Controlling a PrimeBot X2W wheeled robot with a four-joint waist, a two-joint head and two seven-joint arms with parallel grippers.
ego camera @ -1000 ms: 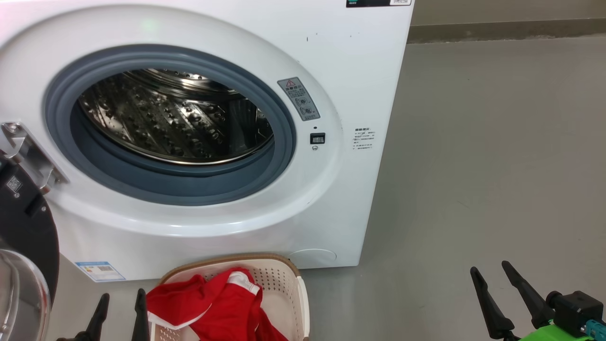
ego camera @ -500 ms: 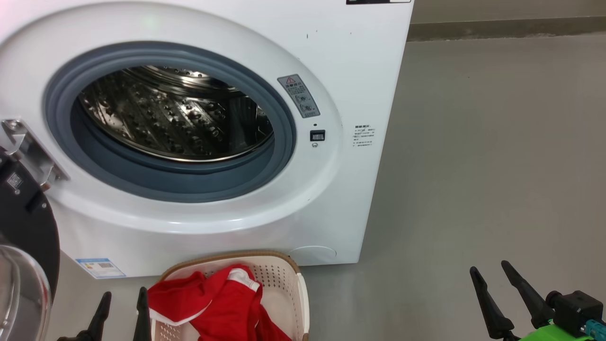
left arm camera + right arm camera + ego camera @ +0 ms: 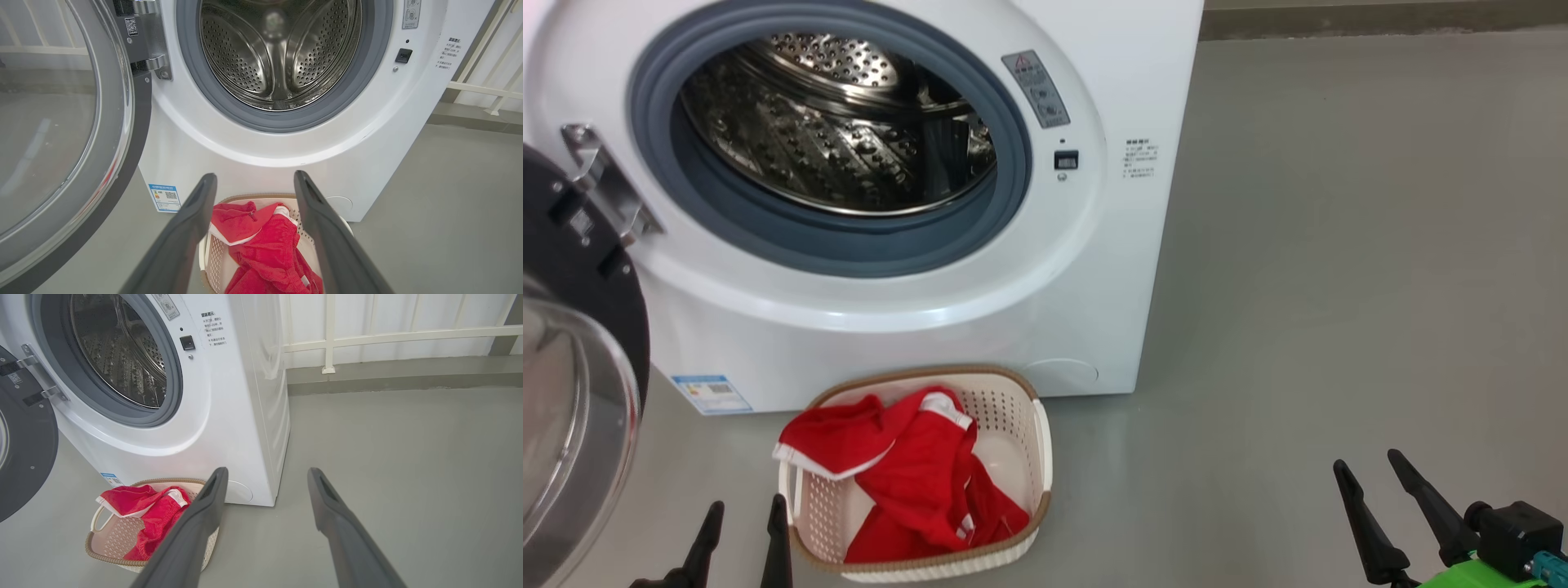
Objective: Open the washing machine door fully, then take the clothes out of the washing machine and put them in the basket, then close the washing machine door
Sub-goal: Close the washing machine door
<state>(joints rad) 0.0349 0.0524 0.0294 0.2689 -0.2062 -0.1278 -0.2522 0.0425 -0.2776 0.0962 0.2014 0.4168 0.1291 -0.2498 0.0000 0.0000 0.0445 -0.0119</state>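
The white washing machine [image 3: 1094, 310] [image 3: 192, 134] [image 3: 229, 408] stands with its steel drum [image 3: 841, 122] [image 3: 278, 49] bare inside the grey ring. Its door [image 3: 572, 327] [image 3: 61, 134] [image 3: 24, 445] hangs wide open on the left, black rim and glass bowl facing out. The red clothes [image 3: 907, 474] [image 3: 265, 253] [image 3: 143, 510] lie in the cream basket [image 3: 1013, 441] [image 3: 212, 253] [image 3: 110, 539] on the floor before the machine. My left gripper [image 3: 743, 518] [image 3: 254, 181] is open just left of the basket, nothing in it. My right gripper [image 3: 1368, 469] [image 3: 265, 475] is open over bare floor far right.
Grey floor [image 3: 1339, 245] stretches to the right of the machine. A white railing [image 3: 388, 335] and a low kerb [image 3: 388, 377] run along the back wall. A blue-bordered label [image 3: 711, 394] sits low on the machine's front.
The whole head view has shifted: the machine sits higher and the full basket now shows, so I have backed away. Both grippers hold the same places in that view, still open.
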